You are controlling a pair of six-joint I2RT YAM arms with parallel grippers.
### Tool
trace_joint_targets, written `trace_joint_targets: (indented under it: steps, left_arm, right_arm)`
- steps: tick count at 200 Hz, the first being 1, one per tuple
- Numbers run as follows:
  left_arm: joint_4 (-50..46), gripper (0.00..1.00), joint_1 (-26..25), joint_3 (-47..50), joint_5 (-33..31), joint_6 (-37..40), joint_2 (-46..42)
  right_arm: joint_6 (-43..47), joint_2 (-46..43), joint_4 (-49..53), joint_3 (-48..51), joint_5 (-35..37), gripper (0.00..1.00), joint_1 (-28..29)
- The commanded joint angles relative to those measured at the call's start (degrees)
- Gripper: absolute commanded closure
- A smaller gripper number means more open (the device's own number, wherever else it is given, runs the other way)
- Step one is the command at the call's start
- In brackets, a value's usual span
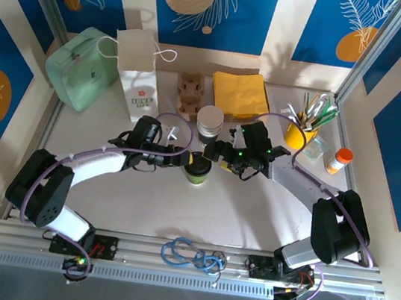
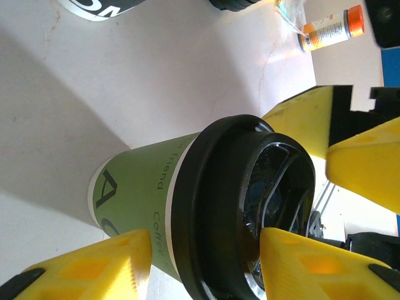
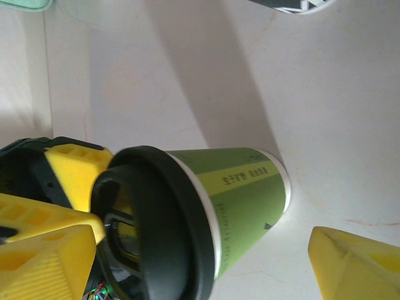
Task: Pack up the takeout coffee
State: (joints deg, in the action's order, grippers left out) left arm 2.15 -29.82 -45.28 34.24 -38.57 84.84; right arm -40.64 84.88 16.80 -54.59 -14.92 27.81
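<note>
The takeout coffee (image 1: 197, 171), a light green paper cup with a black lid, stands upright on the white table between my two grippers. My left gripper (image 1: 184, 160) comes in from the left. In the left wrist view its yellow fingers stand apart in front of the cup (image 2: 150, 194). One finger is by the green body and the other is over the lid's edge, with the gripper (image 2: 206, 250) turned on its side. Whether they touch the cup I cannot tell. My right gripper (image 1: 221, 155) is wide open. Its fingers stand clear of the cup (image 3: 244, 194) on either side of the right gripper (image 3: 200, 244).
A white paper bag (image 1: 138, 73) stands at the back left beside a green pouch (image 1: 84, 66). A cardboard carrier (image 1: 190, 94), yellow napkins (image 1: 240, 94) and a stack of cups (image 1: 209, 123) lie behind the coffee. A yellow cutlery pot (image 1: 299, 133) and an orange-capped bottle (image 1: 340, 161) stand at the right.
</note>
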Motion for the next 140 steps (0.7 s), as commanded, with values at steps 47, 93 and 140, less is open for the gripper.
trace_joint_targets:
  steps: [47,93,140]
  left_arm:
    - [-4.2,0.48,-0.4,-2.6,0.5,1.1,-1.3]
    - [-4.0,0.47,-0.6,-1.3,1.6,1.7,-3.3]
    - [-3.4,0.47,-1.3,-1.0,2.1,1.8,-2.3]
  right_arm:
    - [1.9,-2.9,5.0,-1.3,0.4,0.11,1.1]
    - [2.9,-5.9,4.3,1.9,0.7,0.11,2.4]
    - [3.4,-5.9,4.7,3.2,2.3,0.12,2.9]
